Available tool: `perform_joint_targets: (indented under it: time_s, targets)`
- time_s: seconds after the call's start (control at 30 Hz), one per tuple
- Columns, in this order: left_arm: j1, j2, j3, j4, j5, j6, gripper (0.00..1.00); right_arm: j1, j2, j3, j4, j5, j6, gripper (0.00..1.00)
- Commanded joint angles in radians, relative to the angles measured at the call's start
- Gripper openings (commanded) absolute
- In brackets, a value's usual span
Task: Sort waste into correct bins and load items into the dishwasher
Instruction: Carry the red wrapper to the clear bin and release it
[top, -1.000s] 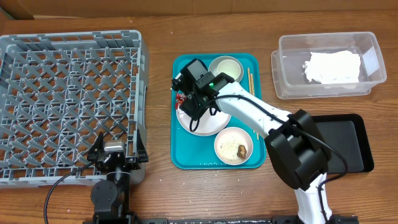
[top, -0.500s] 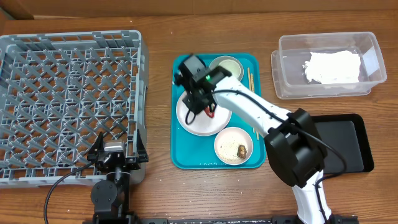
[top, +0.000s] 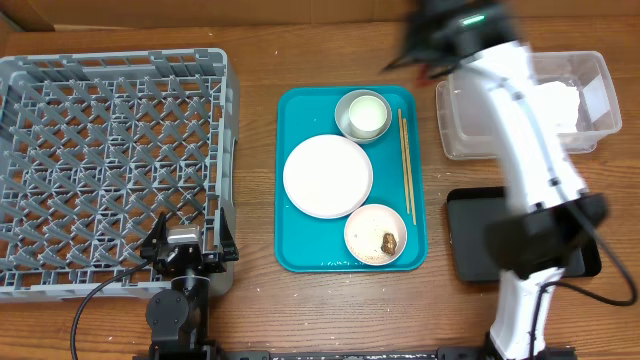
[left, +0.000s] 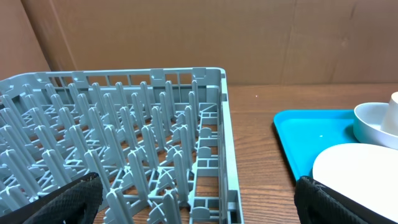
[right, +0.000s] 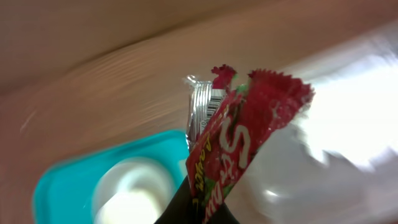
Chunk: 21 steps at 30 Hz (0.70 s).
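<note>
Snack wrapper (right: 244, 142) sits pinched in the right jaws near the clear tub (top: 606, 100); left jaws gape by the rack (top: 110, 150).

The right gripper (right: 198, 210) pinches the bottom end of the red-and-white snack wrapper (right: 249, 130), which stands upright in the centre with its crimped top edge towards 12 o'clock. Everything behind is blurred. At 8 o'clock lie the teal tray (right: 68, 174) and a white dish (right: 134, 193), at 3 o'clock a bright white mass (right: 348, 112), and at 11 o'clock the wooden table (right: 112, 68).
</note>
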Motion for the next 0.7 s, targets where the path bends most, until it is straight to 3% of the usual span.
perform_joint_targets:
  time_s: [0.0, 0.13, 0.2, 0.23, 0.27, 0.3, 0.67]
  targets:
    - [0.009, -0.008, -0.003, 0.002, 0.002, -0.013, 1.00, -0.187, 0.010, -0.014, -0.018, -0.195, 0.267, 0.04]
    - [0.009, -0.008, -0.003, 0.002, 0.002, -0.013, 1.00, -0.328, 0.046, -0.046, 0.031, -0.409, 0.266, 0.05]
    - [0.009, -0.008, -0.003, 0.002, 0.002, -0.013, 1.00, -0.360, 0.059, -0.064, 0.059, -0.444, 0.266, 0.31]
    - [0.009, -0.008, -0.003, 0.002, 0.002, -0.013, 1.00, -0.380, 0.074, -0.069, 0.080, -0.464, 0.249, 0.70]
    - [0.009, -0.008, -0.003, 0.002, 0.002, -0.013, 1.00, -0.385, 0.077, -0.069, 0.086, -0.486, 0.224, 0.83]
    - [0.009, -0.008, -0.003, 0.002, 0.002, -0.013, 1.00, -0.389, 0.077, -0.069, 0.090, -0.517, 0.195, 0.88]
    - [0.009, -0.008, -0.003, 0.002, 0.002, -0.013, 1.00, -0.377, -0.098, -0.033, -0.017, -0.690, 0.165, 0.89]
